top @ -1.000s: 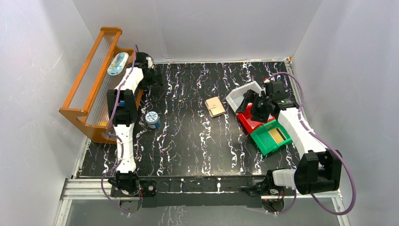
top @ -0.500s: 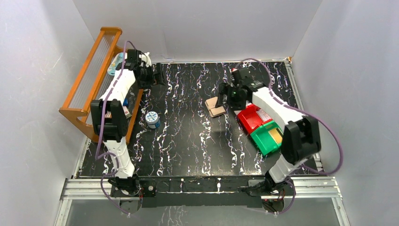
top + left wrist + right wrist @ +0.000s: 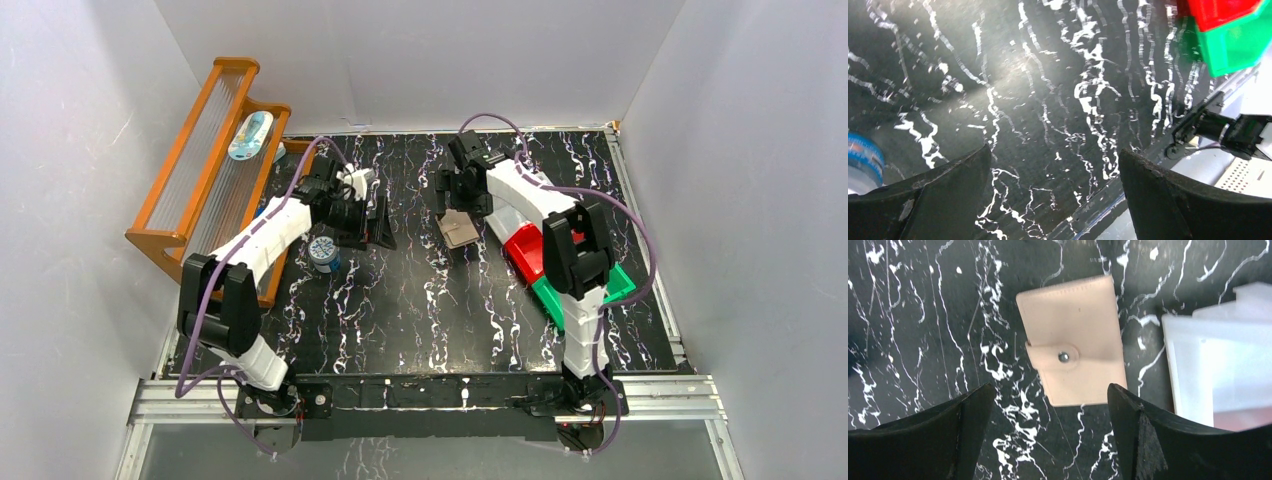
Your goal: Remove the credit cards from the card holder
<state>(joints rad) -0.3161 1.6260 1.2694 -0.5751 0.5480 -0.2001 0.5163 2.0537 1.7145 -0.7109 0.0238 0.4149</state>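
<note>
Right claw (image 3: 1048, 390) is spread wide and pinches nothing. The card holder (image 3: 1073, 367) lies flat on the table (image 3: 420, 320), far-centre, tan outside up. It's shut, with the strap tab (image 3: 1048, 357) snapped down on a metal stud (image 3: 1063, 357).

On my right wrist cam the holder fills the gap ahead of the two fingers (image 3: 1158, 440), and its near edge is level with the tips. I can't tell how high the tips are above it. On the top cam the right claw sits over the holder's far edge.

The white bin (image 3: 1218, 370) is just beside the holder, with a strip of bare table between them. The red bin (image 3: 522, 248) and green bin (image 3: 547, 295) follow in a row towards me, partly behind the right arm.

Left claw (image 3: 1054, 152) is also spread wide and empty. It's over bare table left of centre, well apart from the holder. A blue-and-white tin (image 3: 323, 250) stands close by the left arm.

The orange rack (image 3: 190, 190) is at the left table edge. There's a pale blue item (image 3: 248, 135) on it, but I can't make out what it is.
</note>
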